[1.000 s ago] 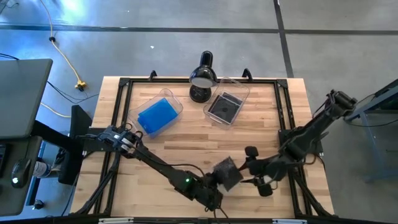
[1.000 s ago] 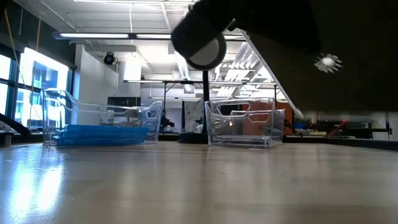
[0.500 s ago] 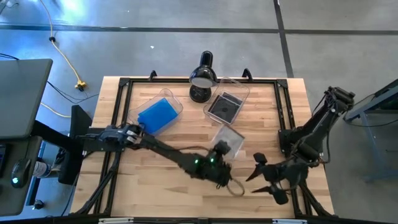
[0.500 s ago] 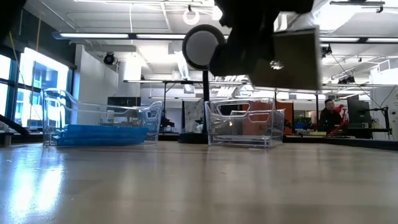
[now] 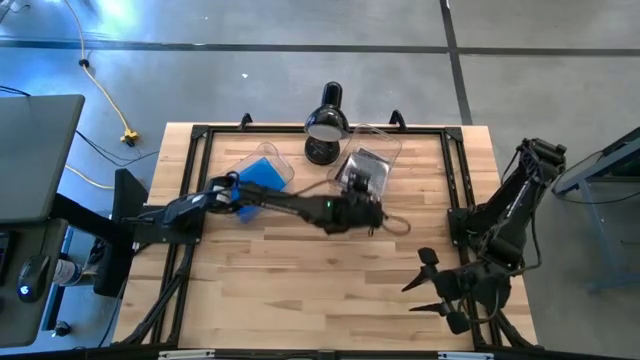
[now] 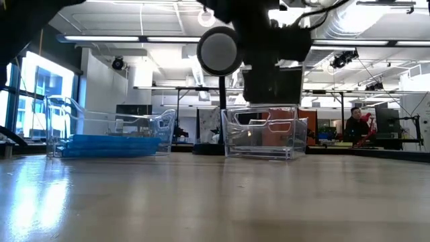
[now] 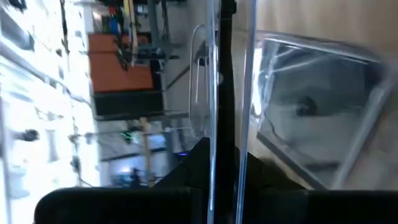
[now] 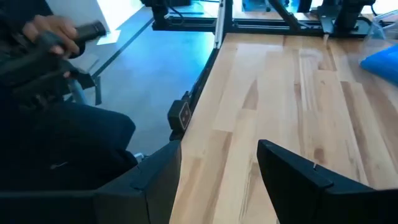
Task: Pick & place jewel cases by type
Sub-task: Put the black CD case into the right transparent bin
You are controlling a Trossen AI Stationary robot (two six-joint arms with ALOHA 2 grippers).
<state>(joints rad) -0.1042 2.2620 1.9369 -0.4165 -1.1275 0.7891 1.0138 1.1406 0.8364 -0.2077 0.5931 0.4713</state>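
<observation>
We hold a thin, square clear case point(image 5: 362, 178) clamped in our left gripper point(image 5: 358, 190) above the glossy clear tub point(image 5: 385, 144) by the black lamp point(image 5: 325, 122). Blue cases point(image 5: 262, 176) fill the other tub point(image 5: 282, 168). Our right gripper point(image 5: 430, 285), fingers apart, hovers over the wooden table's point(image 5: 300, 280) near right corner.

Both arms are dark, nearly black, built of slim tubular links joined by bulkier rounded joints. The left arm point(image 5: 270, 203) carries a small green indicator light near its wrist and a thin looping black cable beside it. The right arm point(image 5: 505, 215) ends in two flat, tapered black fingers point(image 8: 298, 180) with matte, angular surfaces.
</observation>
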